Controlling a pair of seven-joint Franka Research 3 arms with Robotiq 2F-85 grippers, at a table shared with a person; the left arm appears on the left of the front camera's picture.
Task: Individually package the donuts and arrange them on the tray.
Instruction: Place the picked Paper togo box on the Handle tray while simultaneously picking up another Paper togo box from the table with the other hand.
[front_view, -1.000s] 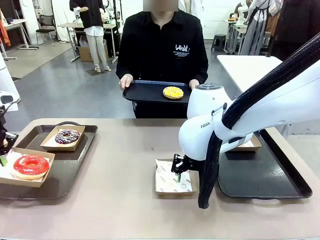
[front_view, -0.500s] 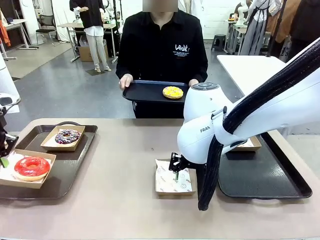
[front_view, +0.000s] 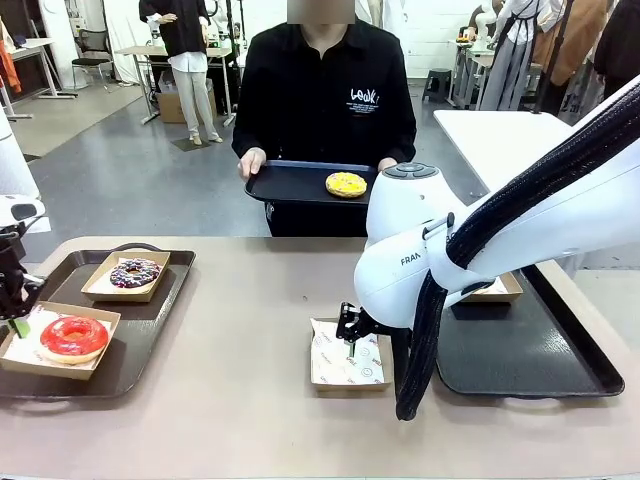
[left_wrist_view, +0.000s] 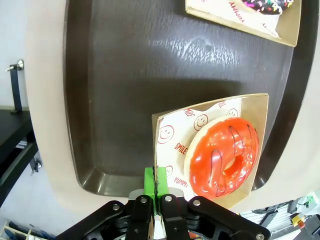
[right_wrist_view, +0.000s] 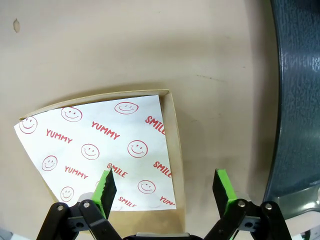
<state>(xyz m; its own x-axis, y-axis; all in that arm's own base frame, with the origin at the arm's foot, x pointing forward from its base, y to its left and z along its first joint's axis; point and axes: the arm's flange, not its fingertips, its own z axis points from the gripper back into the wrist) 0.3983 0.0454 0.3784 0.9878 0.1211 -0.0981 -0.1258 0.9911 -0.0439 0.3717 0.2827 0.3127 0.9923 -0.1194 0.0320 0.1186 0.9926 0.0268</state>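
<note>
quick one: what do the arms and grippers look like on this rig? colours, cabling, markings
Right arm: glossy white rounded shell, grey "FRAN…" lettering on the joint housing, a black braided cable sleeve running along it and hanging in a loop. Right gripper: black body with visible screws, two black fingers tipped with bright green ridged pads. Left gripper: same black linkage body and screws, with green pads.

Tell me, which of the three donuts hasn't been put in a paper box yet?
The yellow-glazed donut. It lies bare on the dark tray the person holds, while the red donut and the sprinkled donut each sit in a box.
</note>
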